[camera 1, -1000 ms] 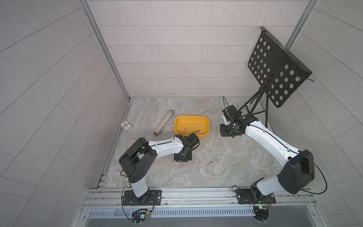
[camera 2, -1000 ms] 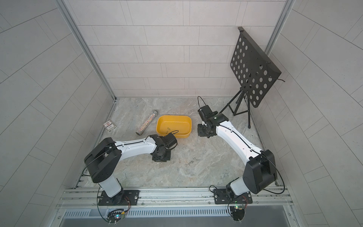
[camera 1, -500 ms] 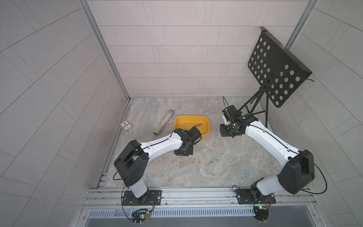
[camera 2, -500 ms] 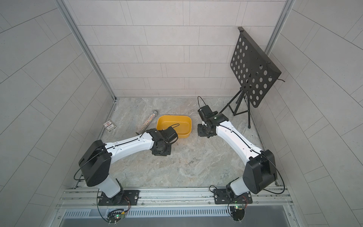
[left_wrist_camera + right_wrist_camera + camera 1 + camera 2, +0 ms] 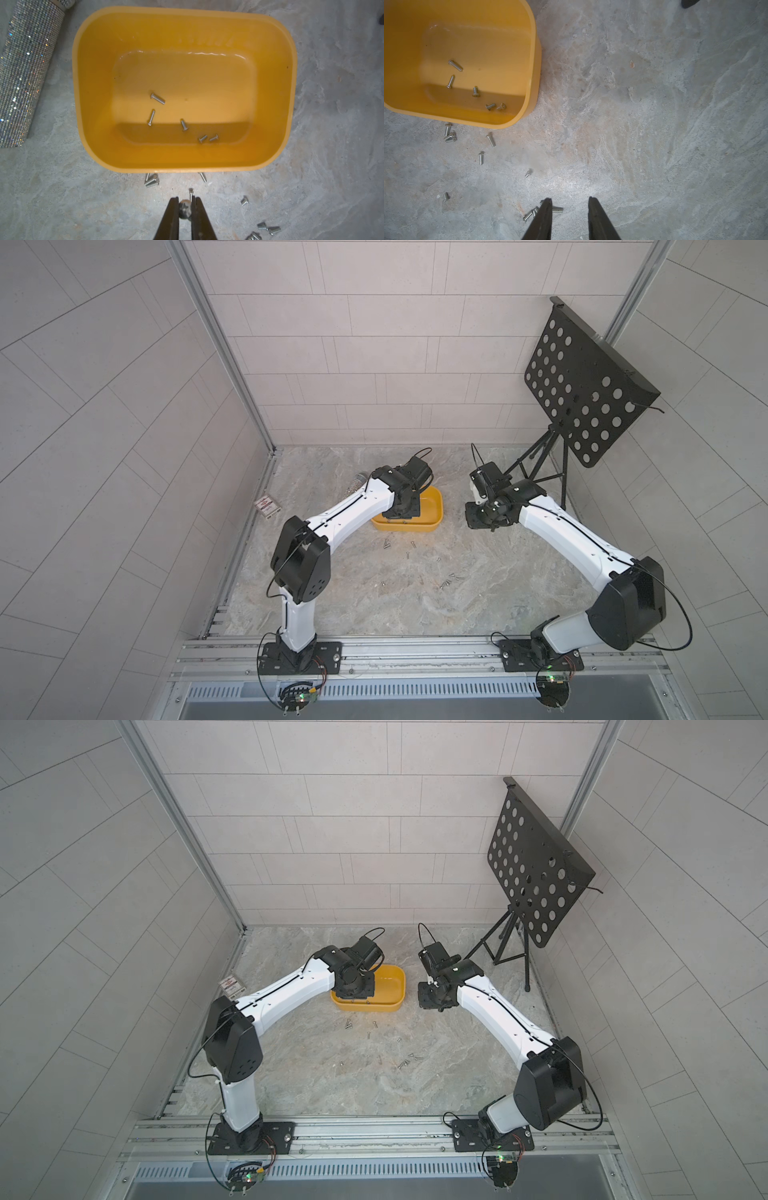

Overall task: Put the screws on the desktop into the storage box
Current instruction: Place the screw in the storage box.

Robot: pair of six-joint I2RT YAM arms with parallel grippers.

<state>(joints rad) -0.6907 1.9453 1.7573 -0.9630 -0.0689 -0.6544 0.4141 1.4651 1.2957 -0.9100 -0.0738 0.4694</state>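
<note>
Near: left claw [image 5: 185, 200], closed on one screw [image 5: 185, 207], seemingly by its head. Just beyond: loose screws [image 5: 151, 181] on worktop [image 5: 322, 124]. Farther: box [image 5: 97, 153], five screws [image 5: 157, 98] inside. Also: right claw [image 5: 570, 200], jaws apart, empty.

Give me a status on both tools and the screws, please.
Left tool shut on a screw, at the yellow box. Right tool open, empty. Five screws in box, others on desktop. Path clear.

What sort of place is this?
Probably a robot test cell: left arm and right arm bolted to a rail, tiled walls boxing in a marble-look desktop, with a yellow box and loose screws as props.
</note>
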